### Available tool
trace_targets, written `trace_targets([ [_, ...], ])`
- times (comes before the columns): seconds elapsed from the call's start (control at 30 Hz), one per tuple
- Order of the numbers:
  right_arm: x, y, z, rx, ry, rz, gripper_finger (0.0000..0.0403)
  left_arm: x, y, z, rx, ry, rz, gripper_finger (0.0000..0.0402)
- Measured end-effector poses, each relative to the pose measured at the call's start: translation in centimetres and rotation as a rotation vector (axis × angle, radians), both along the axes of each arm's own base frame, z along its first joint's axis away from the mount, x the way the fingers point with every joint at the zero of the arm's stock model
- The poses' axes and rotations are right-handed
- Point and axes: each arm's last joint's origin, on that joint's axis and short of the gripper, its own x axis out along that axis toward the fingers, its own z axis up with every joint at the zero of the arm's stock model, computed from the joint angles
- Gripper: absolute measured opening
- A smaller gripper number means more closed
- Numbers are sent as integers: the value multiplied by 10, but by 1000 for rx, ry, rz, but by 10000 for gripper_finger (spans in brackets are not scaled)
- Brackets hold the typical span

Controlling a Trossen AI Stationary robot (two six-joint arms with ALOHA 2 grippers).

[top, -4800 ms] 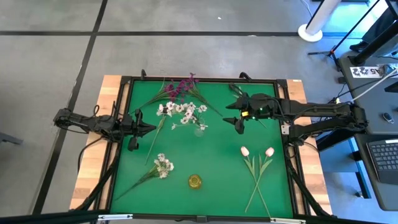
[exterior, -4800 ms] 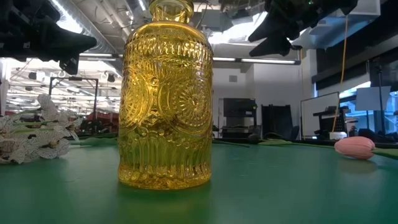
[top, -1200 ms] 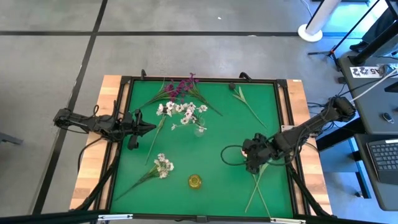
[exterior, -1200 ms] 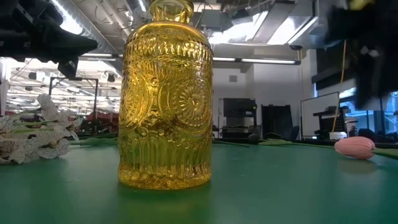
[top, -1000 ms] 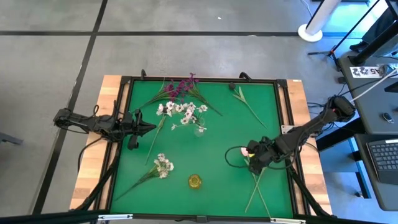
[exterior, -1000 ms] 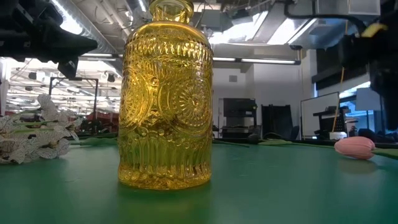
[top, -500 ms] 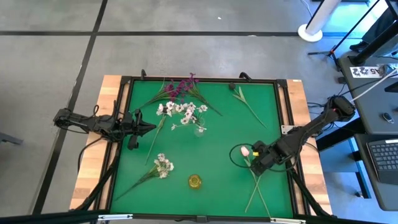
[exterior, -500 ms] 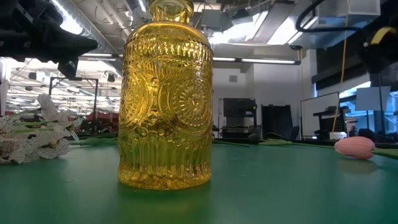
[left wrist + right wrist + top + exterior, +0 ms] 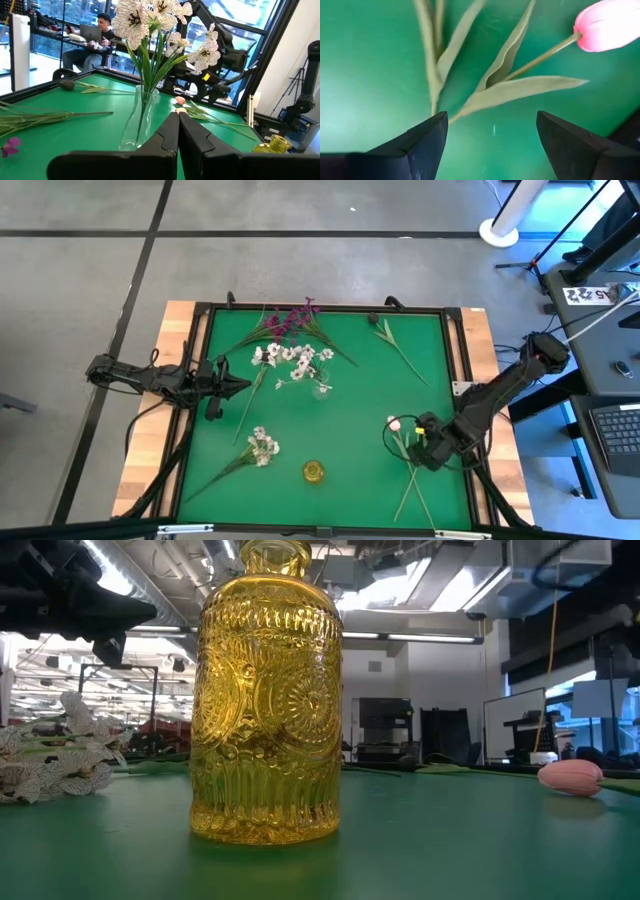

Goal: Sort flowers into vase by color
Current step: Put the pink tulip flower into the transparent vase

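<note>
Pink tulip right below my right wrist, its bloom off to one side and its thin stem running down into long green leaves that lie flat on the green mat. From above, the two tulips lie with crossed stems on the near right part of the table, one bloom peeking out just beside my right arm. My right gripper hangs over those leaves with its jaws spread wide and nothing between them, the leaves and stem showing in the gap.

Across the table level, the same pink bloom lies on the mat at the far right. The yellow glass vase stands upright close to that camera, and from above it sits near the front edge, well apart from the tulips. A white cluster lies left of it. Farther back, white blossoms stand in a clear glass vase, the magenta sprigs lie by the far edge, and a dark bud on a green stem lies at the far right.

My left gripper waits over the left side of the mat, jaws clenched together on nothing, pointed at the clear vase.
</note>
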Motion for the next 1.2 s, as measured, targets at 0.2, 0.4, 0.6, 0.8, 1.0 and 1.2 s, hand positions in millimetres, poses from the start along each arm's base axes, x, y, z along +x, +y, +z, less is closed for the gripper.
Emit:
trace_targets([
  [0.2,-14,-1,-37,56,-22,-102,303,0,0,0,-22,-3,-3,0],
  [0.4,-16,-5,-46,37,-63,-140,303,0,0,0,-22,-3,-4,0],
  [0.6,-16,-6,-46,21,-77,-165,270,0,0,0,-22,-2,-7,0],
  [0.8,-14,-5,-46,13,-127,-177,218,0,0,0,-23,-2,-9,0],
  [1.0,-12,-5,-46,11,-150,-178,202,0,0,0,-25,-3,-9,0],
  [1.2,-10,-3,-45,11,-185,-163,202,0,0,0,-25,-3,-9,0],
])
